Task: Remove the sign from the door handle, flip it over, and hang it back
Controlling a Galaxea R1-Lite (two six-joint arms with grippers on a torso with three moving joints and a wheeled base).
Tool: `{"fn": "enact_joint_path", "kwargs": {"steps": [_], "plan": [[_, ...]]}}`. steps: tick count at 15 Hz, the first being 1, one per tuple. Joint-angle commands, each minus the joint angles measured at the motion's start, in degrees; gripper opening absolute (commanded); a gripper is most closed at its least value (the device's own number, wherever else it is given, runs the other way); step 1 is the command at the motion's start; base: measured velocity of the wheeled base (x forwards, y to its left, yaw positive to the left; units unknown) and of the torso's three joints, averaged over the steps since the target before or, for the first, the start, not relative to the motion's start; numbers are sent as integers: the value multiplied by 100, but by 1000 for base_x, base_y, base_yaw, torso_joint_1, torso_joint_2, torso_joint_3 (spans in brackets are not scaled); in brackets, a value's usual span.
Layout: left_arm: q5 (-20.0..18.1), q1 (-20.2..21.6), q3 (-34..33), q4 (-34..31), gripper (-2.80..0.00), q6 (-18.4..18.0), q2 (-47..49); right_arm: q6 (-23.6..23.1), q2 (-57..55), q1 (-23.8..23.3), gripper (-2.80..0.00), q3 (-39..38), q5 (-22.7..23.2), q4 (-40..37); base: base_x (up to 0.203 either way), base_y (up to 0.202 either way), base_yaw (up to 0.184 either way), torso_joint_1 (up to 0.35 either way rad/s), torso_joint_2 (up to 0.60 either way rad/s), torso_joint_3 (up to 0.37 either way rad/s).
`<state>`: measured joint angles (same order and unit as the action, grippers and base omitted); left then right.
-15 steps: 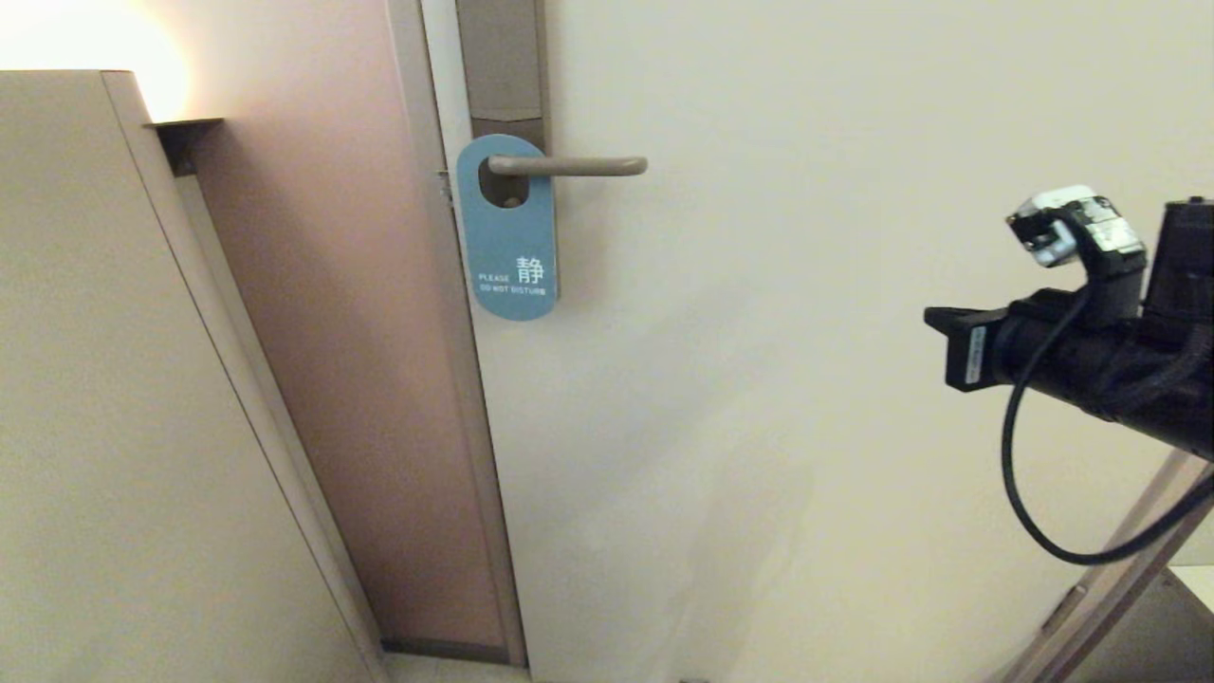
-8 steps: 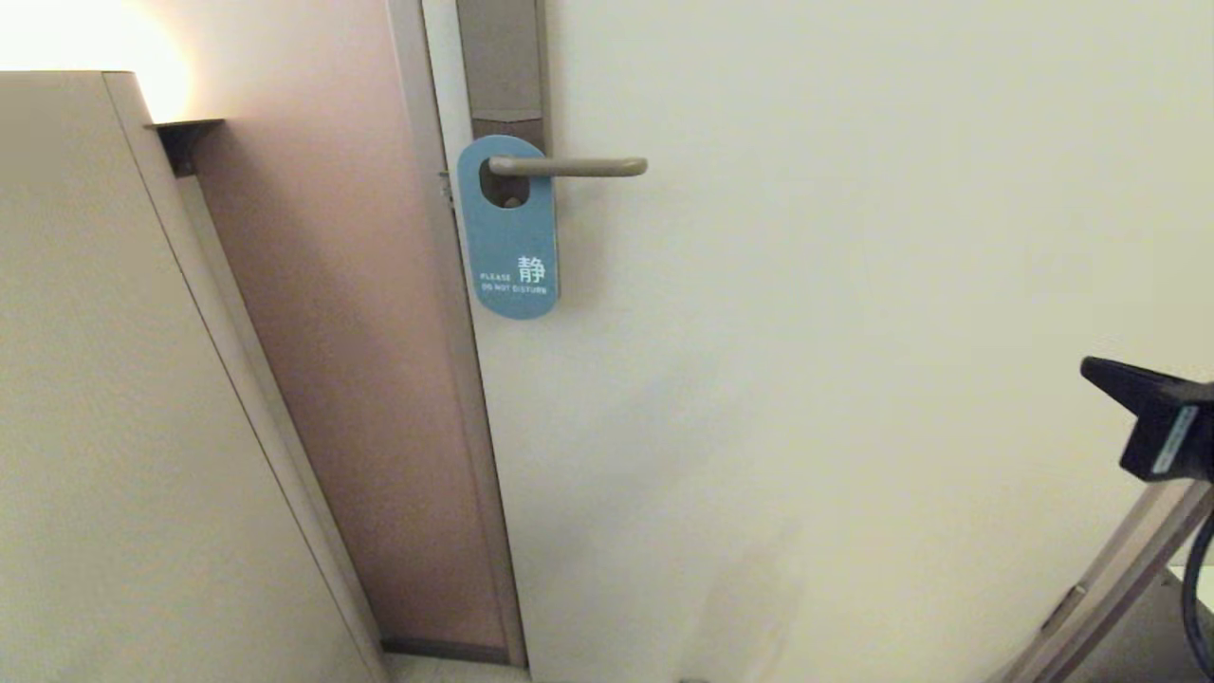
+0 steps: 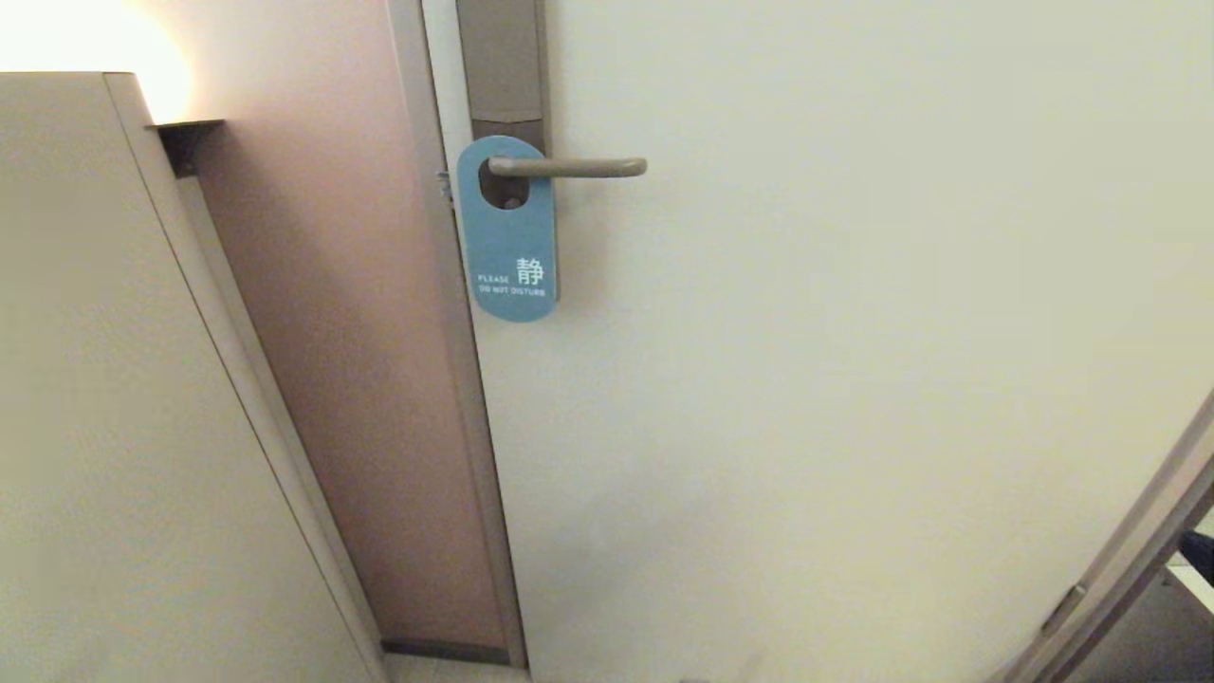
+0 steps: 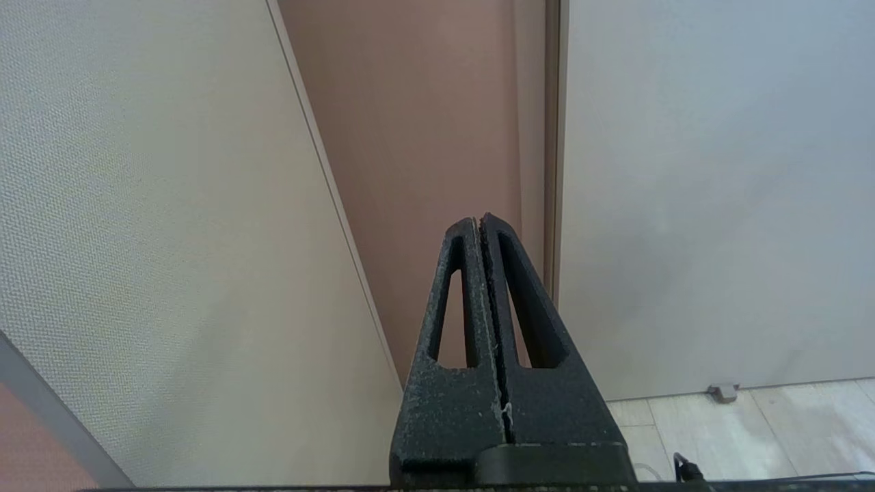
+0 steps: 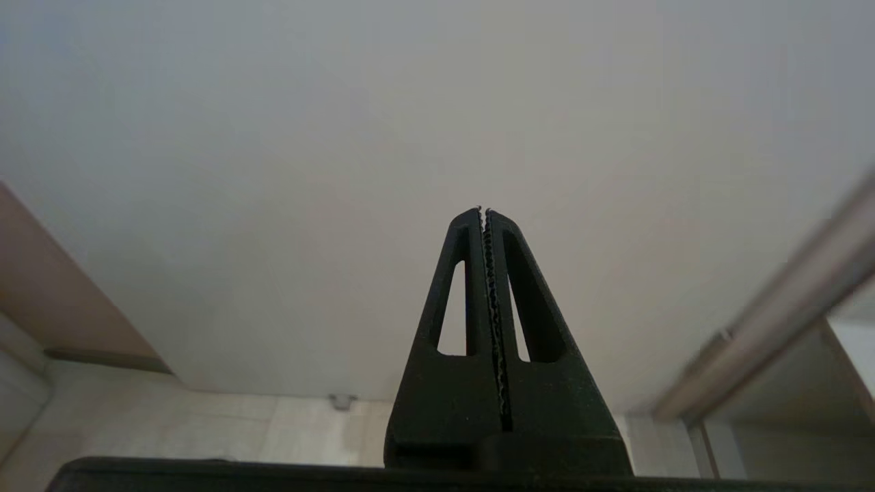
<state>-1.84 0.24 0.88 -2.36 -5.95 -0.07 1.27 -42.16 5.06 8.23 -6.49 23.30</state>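
Observation:
The sign (image 3: 510,237) hangs blue face out, with white text, from the door handle (image 3: 569,168), a slim bronze lever on a tall brown-grey plate (image 3: 501,59). Only the dark tip of my right gripper shows in the head view, at the right edge. My left gripper (image 4: 478,220) is shut and empty, low down, pointing at the pink wall strip beside the door edge. My right gripper (image 5: 483,212) is shut and empty too, aimed at the lower part of the pale door, well below the sign.
A beige panel (image 3: 95,379) stands at the left with a lit lamp glow above it. A door frame post (image 3: 1119,569) slants at the lower right. A door stop (image 5: 340,400) sits on the tiled floor by the door's foot.
My right arm has dropped down and to the right, almost out of the head view. The sign and handle have not moved.

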Motion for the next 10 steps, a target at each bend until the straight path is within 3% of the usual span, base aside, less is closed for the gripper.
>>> {"fn": "enact_joint_path", "kwargs": {"steps": [1,4,10], "plan": [[0,2,0,-1,-280,-3,7,2,685,-189,-280,-473,139,8,0,0,0,0,0,0],[0,2,0,-1,-280,-3,7,2,1221,-285,-280,-807,384,-122,0,0,0,0,0,0],[-1,2,0,-1,-280,-3,7,-26,2660,-491,-280,-823,551,-1614,0,0,0,0,0,0]]}}
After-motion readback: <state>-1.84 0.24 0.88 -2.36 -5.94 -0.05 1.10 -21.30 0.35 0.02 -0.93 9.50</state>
